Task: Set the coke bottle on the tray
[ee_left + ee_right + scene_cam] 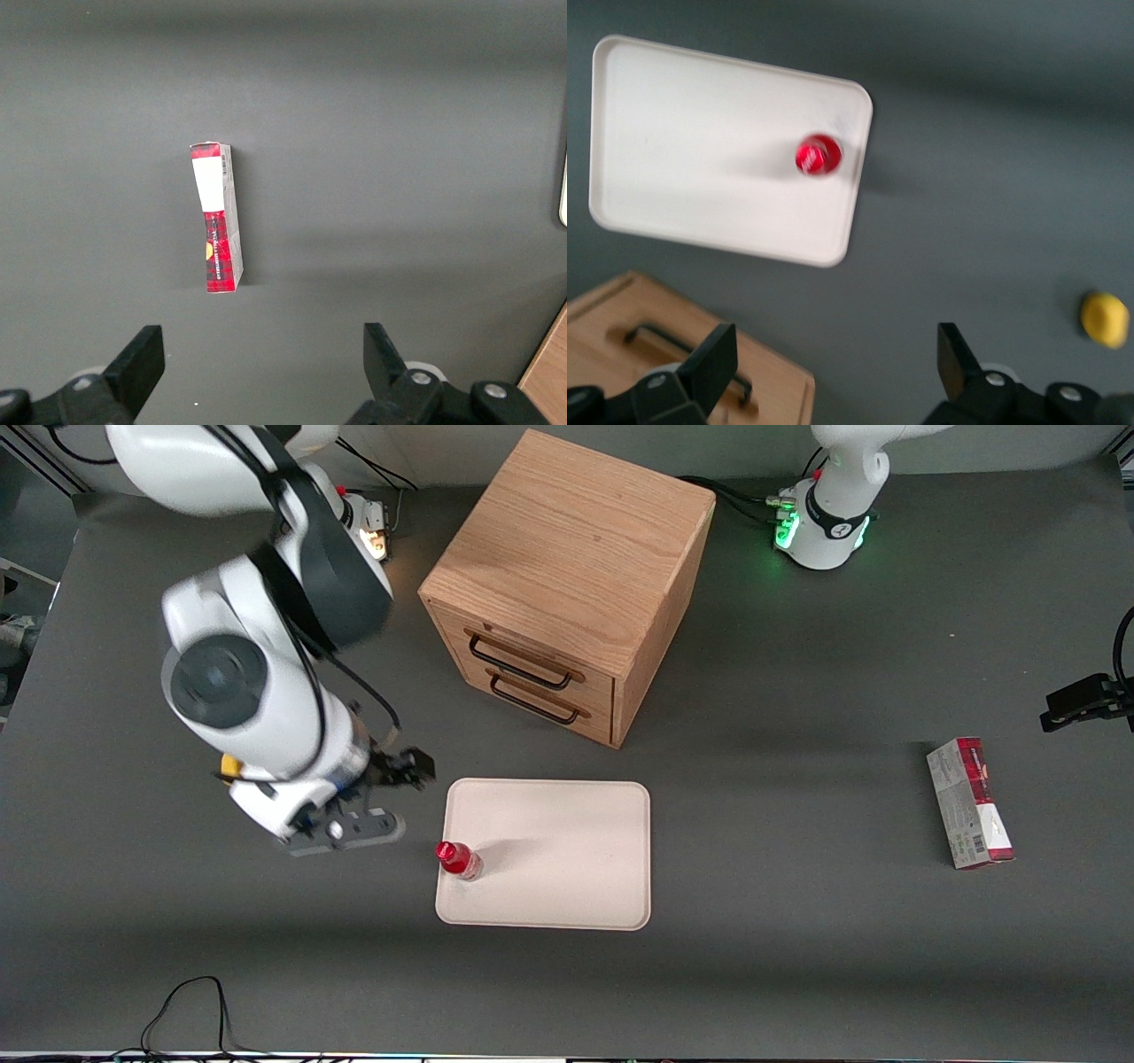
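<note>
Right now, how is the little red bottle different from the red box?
The coke bottle stands upright on the tray; the carton lies flat on the bare table toward the parked arm's end. The bottle is small and round, the carton longer and boxy. Both are red. The open claw holds neither.

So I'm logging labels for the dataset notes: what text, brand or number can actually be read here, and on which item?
Nothing can be read.
Carton: white patch, barcode and small print on its red face, too small to read.
Coke bottle, upright on the tray: no lettering legible.
Wooden drawer cabinet: no markings.
Yellow lump: none.
The open hand, above the table beside the tray: no label.
</note>
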Controlling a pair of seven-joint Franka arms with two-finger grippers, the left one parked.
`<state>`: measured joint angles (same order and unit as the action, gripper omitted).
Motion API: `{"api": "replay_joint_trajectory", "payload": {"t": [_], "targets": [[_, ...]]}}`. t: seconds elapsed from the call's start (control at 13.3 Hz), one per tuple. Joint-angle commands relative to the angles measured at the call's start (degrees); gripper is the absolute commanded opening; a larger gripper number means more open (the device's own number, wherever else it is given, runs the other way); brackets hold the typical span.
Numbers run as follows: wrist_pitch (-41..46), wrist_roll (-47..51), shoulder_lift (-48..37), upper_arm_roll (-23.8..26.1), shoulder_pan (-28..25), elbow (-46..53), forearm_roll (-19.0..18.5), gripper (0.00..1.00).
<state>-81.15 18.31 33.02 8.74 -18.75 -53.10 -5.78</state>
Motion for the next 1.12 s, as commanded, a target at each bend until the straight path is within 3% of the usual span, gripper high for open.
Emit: {"api": "replay_joint_trajectory", "payload": {"t": [0.0,0.3,0.53,0.82,1.05], "targets": [[5.72,0.59,-6.81,-0.56,0.64,-2.97,-0.28,1.0],[1.63,-7.14,-20.42,-1.53,8.8,-18.84,1.82,1.0],[-5.84,-12.76,-28.43,-5.73,14.26,-31.24,7.7,1.0],[-15.68,-16.99,-34.16,-7.77,18.83,-42.68,7.89,1.0],[-16.49,-17.61,-33.12,-8.39,19.28,-43.23,7.45,1.0]]}}
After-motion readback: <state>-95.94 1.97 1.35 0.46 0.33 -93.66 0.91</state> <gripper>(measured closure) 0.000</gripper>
